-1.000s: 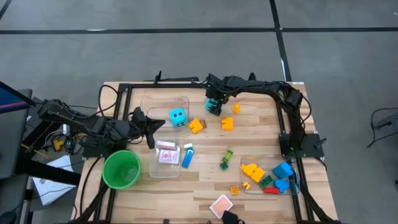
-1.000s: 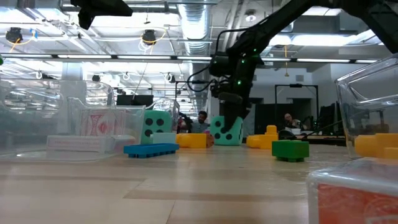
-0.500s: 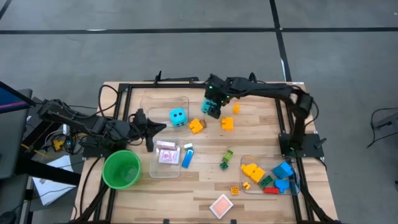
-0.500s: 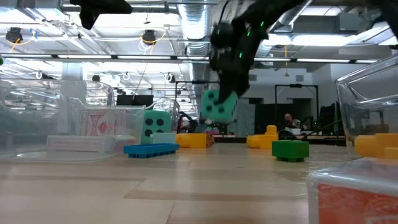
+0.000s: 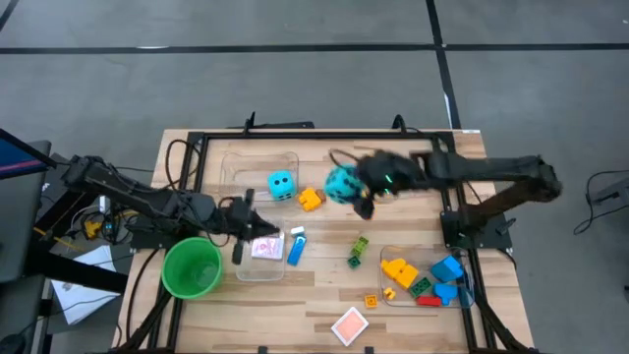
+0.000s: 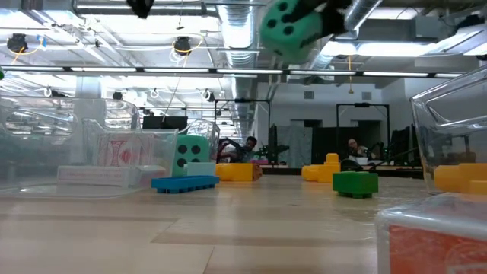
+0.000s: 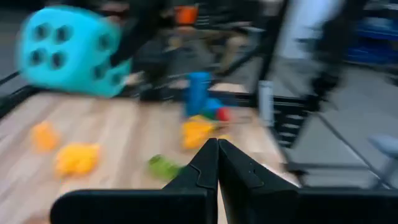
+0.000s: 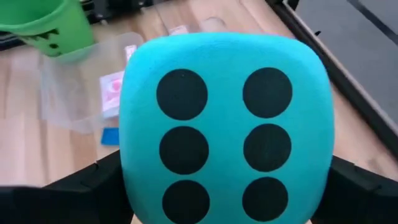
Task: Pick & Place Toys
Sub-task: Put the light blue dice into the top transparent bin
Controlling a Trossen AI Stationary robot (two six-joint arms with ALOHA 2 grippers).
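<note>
A cyan foam die (image 5: 339, 184) hangs high above the middle of the table, with my right gripper (image 5: 352, 187) shut on it; the low view shows the die (image 6: 291, 27) well off the wood. A second cyan die (image 5: 281, 184) rests in the far clear bin. Yellow and orange bricks (image 5: 311, 200), a blue brick (image 5: 296, 246) and a green brick (image 5: 358, 251) lie loose on the wood. My left gripper (image 5: 248, 224) is shut on nothing (image 7: 217, 146), next to the clear bin with the playing cards (image 5: 263, 246). My right gripper pinches the die between its two fingers (image 8: 93, 186), one on each of two opposite side faces (image 8: 127, 180). The six-dot face (image 8: 224, 137) is turned toward the wrist. The fingers reach in from the table's right, slanting down. The die is lifted clear of the table.
A green cup (image 5: 193, 267) stands at the near left. A clear bin (image 5: 462, 285) at the near right holds several bricks. A card (image 5: 350, 324) and a small orange brick (image 5: 371, 300) lie near the front edge. A black frame (image 5: 197, 147) borders the table.
My right gripper has lifted the cyan die off the far part of the table, carrying it high up and toward the near edge while the arm swung out to the right. My left gripper has shifted toward the card bin and turned.
</note>
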